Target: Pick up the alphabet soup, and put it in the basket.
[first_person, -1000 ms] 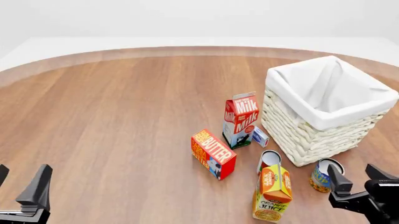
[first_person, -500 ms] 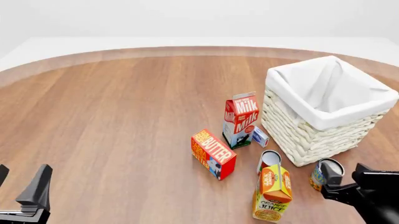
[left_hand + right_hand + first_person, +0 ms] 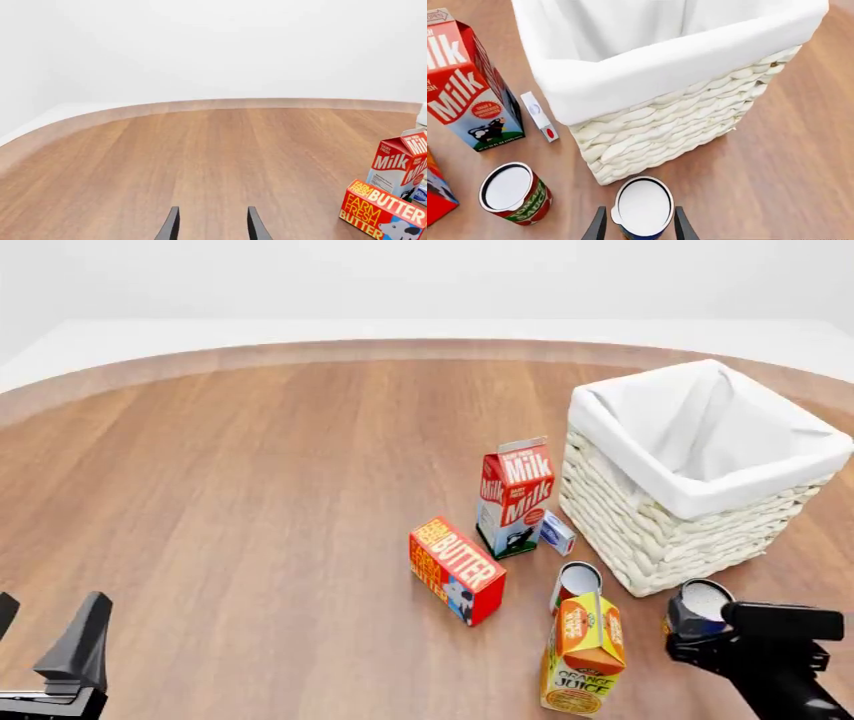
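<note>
Wood, wicker, cloth, printed card and tin under soft light.

The table is showing a smooth, satin wood grain with a pale edge band. The basket is looking rough, cream woven wicker, its white cloth lining lying matt and softly creased. The milk carton, butter box and orange juice carton are appearing as glossy printed card. The alphabet soup is showing a smooth pale metal lid; the grippers' fingers are looking matt black.

Wooden table, basket, cartons, butter box, seemingly two cans
</note>
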`<state>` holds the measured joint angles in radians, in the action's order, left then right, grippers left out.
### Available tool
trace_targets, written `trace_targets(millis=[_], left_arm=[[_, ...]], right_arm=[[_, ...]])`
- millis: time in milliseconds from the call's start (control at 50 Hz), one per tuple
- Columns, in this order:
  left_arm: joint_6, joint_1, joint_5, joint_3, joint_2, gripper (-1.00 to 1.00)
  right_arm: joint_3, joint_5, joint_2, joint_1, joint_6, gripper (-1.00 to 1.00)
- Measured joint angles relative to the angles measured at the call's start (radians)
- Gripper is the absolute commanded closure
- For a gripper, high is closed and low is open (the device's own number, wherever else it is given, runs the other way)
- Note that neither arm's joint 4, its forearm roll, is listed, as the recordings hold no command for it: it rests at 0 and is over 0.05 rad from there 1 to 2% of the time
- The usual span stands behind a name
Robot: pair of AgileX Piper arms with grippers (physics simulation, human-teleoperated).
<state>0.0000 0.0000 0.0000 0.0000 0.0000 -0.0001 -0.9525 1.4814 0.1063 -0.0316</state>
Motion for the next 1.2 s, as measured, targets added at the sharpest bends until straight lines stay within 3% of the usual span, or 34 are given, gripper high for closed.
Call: trace_targets(millis=[440, 820, 840, 1200], left_arm=[[0.0, 0.0, 0.0, 0.0, 0.0, -1.0], [0.0, 0.0, 0.0, 0.0, 0.0, -1.0], [0.0, 0.0, 0.0, 0.0, 0.0, -1.0], [0.0, 0.0, 0.0, 0.0, 0.0, -1.0]], right_arm=[[0.0, -0.203, 0.248, 0.011, -0.006, -1.0], [0.0, -0.257, 0.335, 0.016, 0.0, -1.0], [0.0, -0.258, 0.338, 0.015, 0.001, 1.0], [0.0, -0.259, 0.327, 0.007, 0.002, 1.0]])
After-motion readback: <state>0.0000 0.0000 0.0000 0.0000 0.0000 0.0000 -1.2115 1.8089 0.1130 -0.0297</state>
